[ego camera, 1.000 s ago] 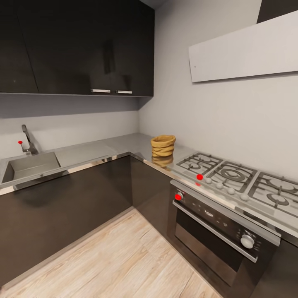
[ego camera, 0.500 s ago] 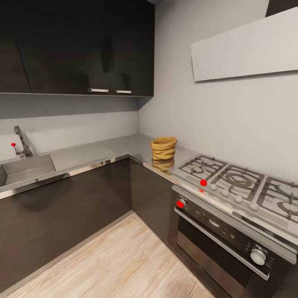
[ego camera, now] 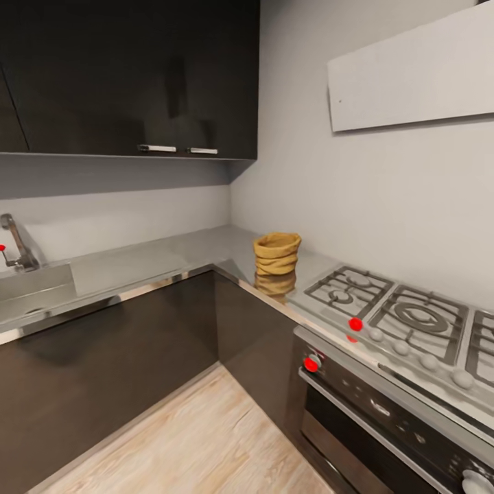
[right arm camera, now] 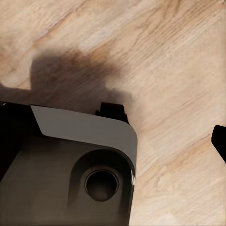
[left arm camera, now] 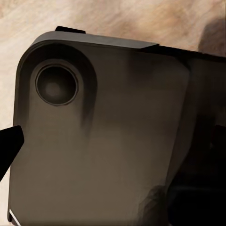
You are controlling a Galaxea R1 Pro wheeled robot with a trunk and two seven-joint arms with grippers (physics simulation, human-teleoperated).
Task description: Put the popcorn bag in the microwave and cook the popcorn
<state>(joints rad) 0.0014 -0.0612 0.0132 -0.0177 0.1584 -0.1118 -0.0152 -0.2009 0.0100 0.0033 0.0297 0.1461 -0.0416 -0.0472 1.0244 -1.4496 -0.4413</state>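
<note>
view's slid over and closer since a second ago, so the robot's rolling in; popcorn bag [ego camera: 276,254] sits on the table [ego camera: 137,261] corner beside the hob [ego camera: 398,319]; can't tell either tool's opening

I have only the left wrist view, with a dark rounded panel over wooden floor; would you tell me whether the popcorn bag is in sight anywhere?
Observer: Yes. In the head view the small tan wrinkled popcorn bag stands upright on the long grey countertop, near the corner of the walls.
Operator: Thank you. What sits closest to it?
Observer: The steel gas hob with burner grates begins just to the bag's right in that view, apart from it.
Operator: And what does the right wrist view offer?
Observer: It looks down on light wooden floor, beside a dark housing with a pale edge.
</note>
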